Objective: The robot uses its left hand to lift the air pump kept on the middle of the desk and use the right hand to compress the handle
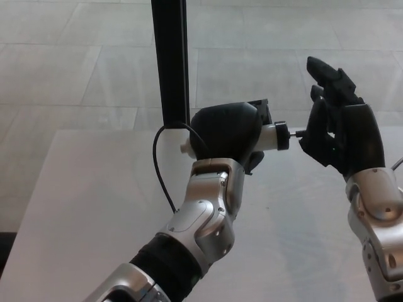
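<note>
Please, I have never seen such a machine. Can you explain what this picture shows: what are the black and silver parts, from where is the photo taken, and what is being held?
The photo comes from a camera on a humanoid robot's head, looking down at its own arms over a pale desk. The left robot hand is closed around a small white air pump, holding it above the desk. A thin black hose loops down from the pump. The right robot hand is open, its palm against the end of the pump's handle rod. Behind stand a black post and a tiled floor.
</note>
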Controlling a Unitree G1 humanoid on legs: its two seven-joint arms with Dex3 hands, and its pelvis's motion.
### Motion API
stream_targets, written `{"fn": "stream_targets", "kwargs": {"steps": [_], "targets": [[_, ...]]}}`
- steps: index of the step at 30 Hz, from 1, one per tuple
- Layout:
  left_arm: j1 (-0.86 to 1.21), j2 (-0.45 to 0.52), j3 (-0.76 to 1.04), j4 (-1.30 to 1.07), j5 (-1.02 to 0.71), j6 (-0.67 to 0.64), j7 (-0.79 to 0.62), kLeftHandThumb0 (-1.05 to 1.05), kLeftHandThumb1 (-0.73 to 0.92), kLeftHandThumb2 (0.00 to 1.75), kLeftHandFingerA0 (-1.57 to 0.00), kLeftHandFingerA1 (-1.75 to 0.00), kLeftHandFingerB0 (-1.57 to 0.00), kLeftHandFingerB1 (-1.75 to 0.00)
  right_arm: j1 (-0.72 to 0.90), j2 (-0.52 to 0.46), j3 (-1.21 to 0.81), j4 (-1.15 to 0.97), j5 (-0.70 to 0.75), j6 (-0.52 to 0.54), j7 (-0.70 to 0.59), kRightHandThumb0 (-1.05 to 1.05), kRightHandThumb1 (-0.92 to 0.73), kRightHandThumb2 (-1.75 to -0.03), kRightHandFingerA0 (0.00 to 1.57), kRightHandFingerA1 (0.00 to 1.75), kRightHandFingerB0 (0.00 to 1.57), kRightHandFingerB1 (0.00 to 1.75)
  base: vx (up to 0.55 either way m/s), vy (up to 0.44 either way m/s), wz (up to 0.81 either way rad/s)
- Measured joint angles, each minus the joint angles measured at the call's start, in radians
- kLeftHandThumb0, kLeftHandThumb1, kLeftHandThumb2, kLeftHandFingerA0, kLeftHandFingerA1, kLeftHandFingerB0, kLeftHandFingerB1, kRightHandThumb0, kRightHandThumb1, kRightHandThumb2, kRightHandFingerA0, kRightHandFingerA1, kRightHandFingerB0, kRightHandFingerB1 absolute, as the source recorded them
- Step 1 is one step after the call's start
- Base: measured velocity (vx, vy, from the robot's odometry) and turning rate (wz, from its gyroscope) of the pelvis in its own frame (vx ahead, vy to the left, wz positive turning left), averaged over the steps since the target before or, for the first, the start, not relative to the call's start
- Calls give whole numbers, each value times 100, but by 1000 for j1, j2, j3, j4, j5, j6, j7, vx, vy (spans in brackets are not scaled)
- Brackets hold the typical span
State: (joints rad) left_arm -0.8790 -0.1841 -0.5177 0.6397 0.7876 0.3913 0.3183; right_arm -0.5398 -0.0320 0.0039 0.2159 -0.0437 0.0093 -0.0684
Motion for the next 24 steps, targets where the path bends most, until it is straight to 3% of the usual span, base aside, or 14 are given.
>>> {"fn": "stream_targets", "kwargs": {"steps": [4, 5, 6, 7, 8, 9, 10, 12, 13, 15, 17, 19, 20, 24], "targets": [[-1, 1, -8, 5, -4, -1, -4, -40, 45, 88, -110, -133, -78, -108, -1, 0, 5, 6, -20, -19, -14, -97, -81, -128, 3, 17, 9, 21, 0, 0, 0], [-2, 2, -12, 7, -4, 0, -5, -39, 44, 87, -109, -132, -77, -108, -1, 0, 5, 6, -23, -21, -16, -91, -77, -126, 0, 21, 0, 23, 0, 0, 0], [-5, 3, -19, 9, -2, 2, -7, -33, 61, 58, -79, -168, -71, -118, -1, 0, 6, 6, -26, -24, -17, -93, -76, -126, 0, 20, 0, 23, 0, 0, 0], [-6, 3, -20, 9, -2, 4, -8, -33, 61, 58, -79, -168, -71, -118, -1, 0, 6, 6, -26, -25, -17, -93, -76, -126, 0, 20, 0, 23, 0, 0, 0], [-6, 3, -20, 8, -2, 5, -8, -39, 45, 88, -109, -132, -76, -105, -2, 0, 5, 6, -26, -26, -17, -92, -76, -126, 0, 21, 0, 23, 0, 0, 0], [-7, 3, -19, 8, -2, 6, -8, -36, 64, 59, -77, -170, -68, -124, -2, 0, 5, 6, -26, -27, -17, -98, -80, -128, 3, 17, 9, 21, 0, 0, 0], [-7, 2, -18, 6, -4, 6, -8, -36, 62, 60, -78, -165, -70, -110, -4, 0, 5, 6, -27, -27, -17, -91, -77, -126, 0, 23, 0, 23, 0, 0, 0], [-7, 2, -16, 2, -4, 7, -8, -36, 61, 60, -78, -166, -72, -108, -7, 0, 4, 8, -26, -29, -15, -90, -77, -125, 0, 23, 0, 23, 0, 0, 0], [-7, 3, -16, 0, -4, 8, -8, -39, 55, 69, -84, -149, -70, -84, -7, 1, 3, 9, -25, -32, -13, -95, -83, -128, 2, 19, 10, 21, 0, 0, 0], [-7, 7, -24, -2, -1, 15, -10, -34, 67, 60, -80, -162, -73, -85, -7, 6, -6, 11, -16, -45, -4, -96, -82, -128, 1, 15, 11, 19, 0, 0, 0], [-6, 6, -20, -5, -1, 28, -14, -25, 79, 64, -84, -170, -79, -104, -4, 25, -24, 10, 7, -57, 8, -96, -86, -129, 0, 12, 13, 21, 0, 0, 0], [24, 26, -18, -44, -1, 32, -17, -24, 78, 68, -86, -169, -78, -87, 12, 30, -56, -6, 31, -60, 18, -99, -88, -129, 0, 9, 6, 24, 0, 0, 0], [52, 44, -18, -66, -1, 33, -19, -16, 69, 86, -87, -175, -74, -134, 20, 27, -80, -14, 44, -61, 21, -99, -88, -128, 0, 8, 13, 24, 0, 0, 0], [135, 118, -14, -105, -1, 30, -21, -15, 58, 104, -93, -175, -82, -137, 30, 5, -179, -33, 92, -59, 31, -96, -85, -127, 0, 8, 13, 26, 0, 0, 0]]}}
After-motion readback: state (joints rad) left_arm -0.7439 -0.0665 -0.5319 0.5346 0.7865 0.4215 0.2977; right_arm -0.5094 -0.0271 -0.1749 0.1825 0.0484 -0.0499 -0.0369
